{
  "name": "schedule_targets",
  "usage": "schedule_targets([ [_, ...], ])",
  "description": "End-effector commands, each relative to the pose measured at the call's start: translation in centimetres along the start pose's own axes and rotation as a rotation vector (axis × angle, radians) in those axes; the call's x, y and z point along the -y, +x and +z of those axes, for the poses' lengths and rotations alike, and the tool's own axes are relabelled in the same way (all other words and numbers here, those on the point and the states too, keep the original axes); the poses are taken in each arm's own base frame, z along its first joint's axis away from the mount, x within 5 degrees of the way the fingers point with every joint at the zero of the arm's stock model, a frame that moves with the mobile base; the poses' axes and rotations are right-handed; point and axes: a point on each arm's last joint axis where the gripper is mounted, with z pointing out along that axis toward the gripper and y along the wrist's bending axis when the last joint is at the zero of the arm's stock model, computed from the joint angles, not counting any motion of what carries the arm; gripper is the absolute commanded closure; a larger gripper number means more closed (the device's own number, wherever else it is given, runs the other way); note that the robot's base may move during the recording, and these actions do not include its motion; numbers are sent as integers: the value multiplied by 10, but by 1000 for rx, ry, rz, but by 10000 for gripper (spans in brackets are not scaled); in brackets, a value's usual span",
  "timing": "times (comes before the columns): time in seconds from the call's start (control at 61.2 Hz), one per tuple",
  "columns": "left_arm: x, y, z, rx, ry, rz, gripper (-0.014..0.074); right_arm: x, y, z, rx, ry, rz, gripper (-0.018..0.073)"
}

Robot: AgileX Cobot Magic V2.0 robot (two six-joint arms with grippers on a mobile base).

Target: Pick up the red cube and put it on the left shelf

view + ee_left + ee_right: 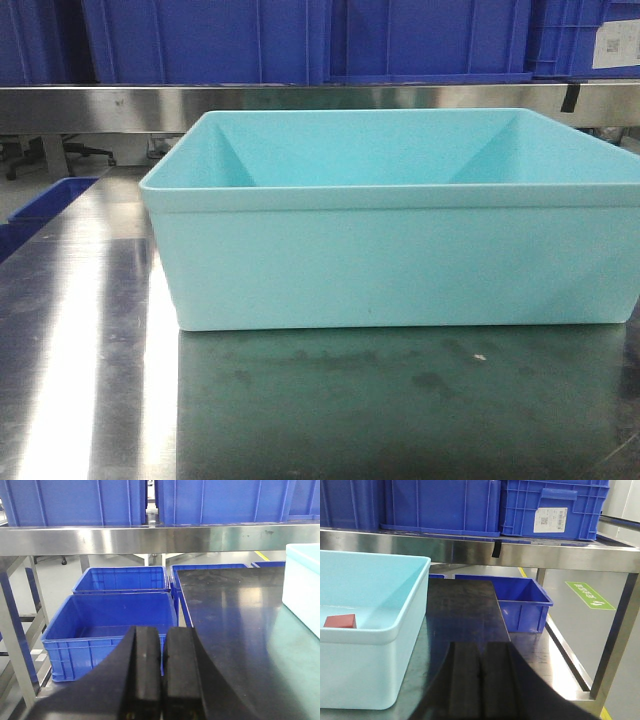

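Pressing together at the bottom of the right wrist view, the black padded fingers of the right gripper (480, 680) are meeting along a single seam and carrying nothing. The left gripper (162, 680) is doing much the same, with only a hairline slit between its pads and nothing in it. The right one is hanging low over the dark, glossy stainless steel table (350, 410), the left one out past its left edge.

Just ahead and to the left of the right gripper, the pale turquoise rectangular plastic tub (410, 630) is standing on the table. Its tall near wall is lying between the fingers and the small matt red cube (340, 621) resting on the tub floor. So the cube is sitting forward, leftward and behind a rim, and any reach is probably going to need to rise over that wall and come down from above. The block is showing a flat top and a darker front face, roughly square to the tub walls, with no clear long axis; the rim is hiding its base.

From the left wrist, only a corner of the tub is showing at the right edge and the cube is out of sight. The right arm is nearer, and only the right one is seeing the cube.

Beyond the tub, the brushed stainless steel shelf (545, 555) is carrying large blue ribbed plastic crates (440, 505).
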Motion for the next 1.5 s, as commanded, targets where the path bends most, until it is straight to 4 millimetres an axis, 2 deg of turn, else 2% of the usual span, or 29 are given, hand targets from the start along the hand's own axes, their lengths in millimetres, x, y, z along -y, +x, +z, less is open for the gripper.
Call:
schedule_targets([
  [0.0, 0, -1, 0, 79, 8, -7, 495, 0, -15, -3, 124, -1, -16, 520],
  [0.767, 0, -1, 0, 79, 8, -7, 495, 0, -15, -3, 131, -1, -16, 520],
  [0.947, 0, -1, 0, 79, 8, -7, 495, 0, -23, -4, 214, -1, -13, 520],
  [1.029, 0, -1, 0, 79, 8, -7, 495, 1, -35, -7, 296, 0, 25, 520],
  [1.127, 0, -1, 0, 79, 8, -7, 495, 2, -62, -12, 329, 2, 48, 520],
  [1.306, 0, -1, 0, 79, 8, -7, 495, 3, -129, -13, 235, -5, 48, 520],
  [1.486, 0, -1, 0, 79, 8, -7, 495, 3, -184, 9, 48, -33, 50, 520],
])
